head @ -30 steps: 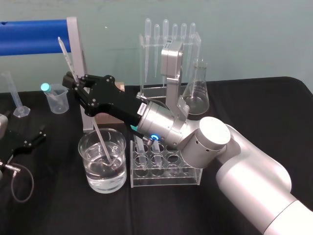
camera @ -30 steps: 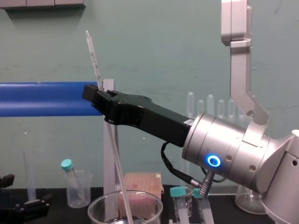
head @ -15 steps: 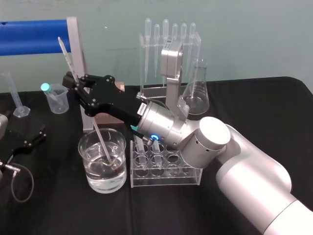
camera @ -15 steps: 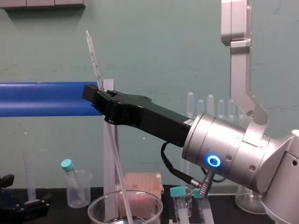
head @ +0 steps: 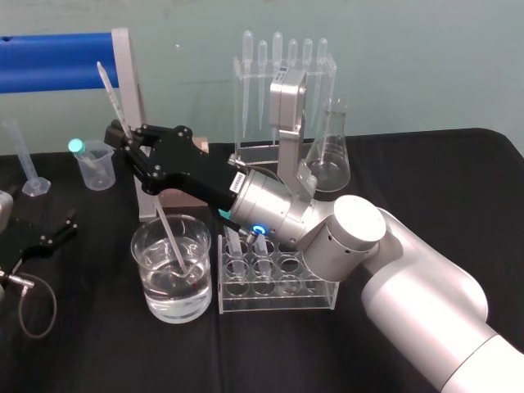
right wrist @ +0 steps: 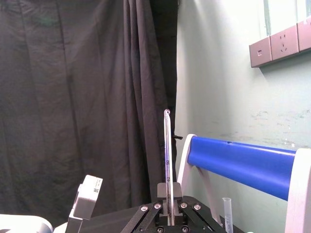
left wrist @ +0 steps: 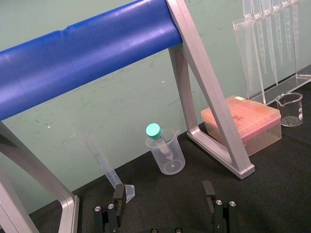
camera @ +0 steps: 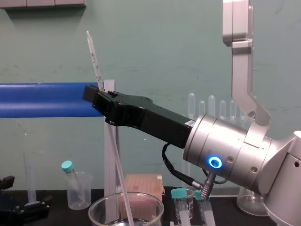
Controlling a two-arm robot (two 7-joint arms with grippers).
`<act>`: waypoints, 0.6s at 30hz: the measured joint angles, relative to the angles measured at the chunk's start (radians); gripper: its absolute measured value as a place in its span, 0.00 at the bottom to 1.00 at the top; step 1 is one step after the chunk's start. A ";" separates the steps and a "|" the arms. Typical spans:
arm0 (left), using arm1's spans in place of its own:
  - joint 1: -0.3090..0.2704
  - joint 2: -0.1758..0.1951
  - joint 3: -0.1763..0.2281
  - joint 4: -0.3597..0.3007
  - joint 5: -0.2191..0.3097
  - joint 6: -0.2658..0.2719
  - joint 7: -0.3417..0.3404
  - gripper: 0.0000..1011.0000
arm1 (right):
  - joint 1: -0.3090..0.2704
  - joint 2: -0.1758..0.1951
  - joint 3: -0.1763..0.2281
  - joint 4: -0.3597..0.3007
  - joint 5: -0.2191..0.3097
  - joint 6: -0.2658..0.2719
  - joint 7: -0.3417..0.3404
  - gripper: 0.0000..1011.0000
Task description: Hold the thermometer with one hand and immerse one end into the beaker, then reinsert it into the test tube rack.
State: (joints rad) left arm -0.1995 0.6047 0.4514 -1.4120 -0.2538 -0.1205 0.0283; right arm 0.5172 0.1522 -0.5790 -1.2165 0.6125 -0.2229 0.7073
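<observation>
My right gripper [head: 123, 139] reaches left over the table and is shut on the thermometer [head: 109, 90], a long thin glass rod tilted slightly, its top end pointing up and back. The rod's lower end dips into the water of the wide clear beaker [head: 141, 242], close to the bottom. The chest view shows the thermometer [camera: 94, 56] passing through the black right gripper [camera: 101, 101] and down into the beaker [camera: 94, 211]. In the right wrist view the thermometer [right wrist: 167, 155] stands between the closed fingers. The clear test tube rack [head: 315, 296] sits just right of the beaker. My left gripper [left wrist: 164, 194] is held open above the table, far left.
A blue bar on a grey frame [head: 131, 98] stands behind the beaker. A small plastic beaker with a teal-capped tube [head: 92, 164], a graduated cylinder [head: 24, 160], a pipette stand [head: 282, 90], a conical flask [head: 332, 151] and a pink box [left wrist: 243, 121] line the back. A cable [head: 33, 303] lies front left.
</observation>
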 joint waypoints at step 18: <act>0.000 0.000 0.000 0.000 0.000 0.000 0.000 1.00 | 0.000 0.000 0.000 0.000 0.000 0.000 0.000 0.06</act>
State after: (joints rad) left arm -0.1996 0.6047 0.4514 -1.4120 -0.2538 -0.1205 0.0283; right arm 0.5172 0.1522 -0.5790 -1.2165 0.6125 -0.2229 0.7073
